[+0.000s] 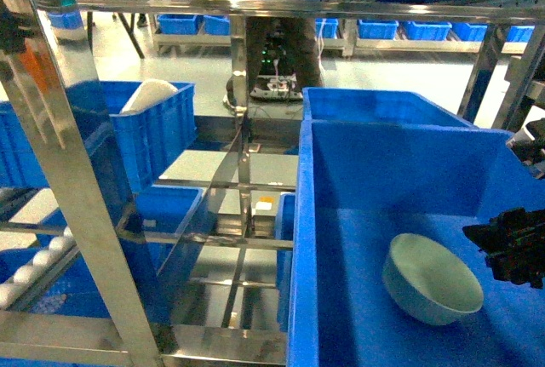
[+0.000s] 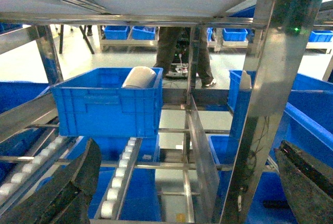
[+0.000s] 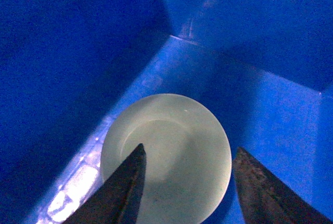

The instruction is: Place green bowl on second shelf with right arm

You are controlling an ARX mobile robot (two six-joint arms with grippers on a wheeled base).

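Smooth matte green bowl [image 1: 432, 279] in glossy blue plastic bin [image 1: 341, 239]; shiny stainless-steel rack frame [image 1: 72, 180].

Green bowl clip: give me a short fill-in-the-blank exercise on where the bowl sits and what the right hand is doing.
1. The green bowl sits inside a ____ bin.
2. The bowl stands with its opening facing ____.
3. The right hand is ____, above the bowl.
4. The white domed object lies in the bin seen from the ____ wrist view.

Missing words: blue; up; open; left
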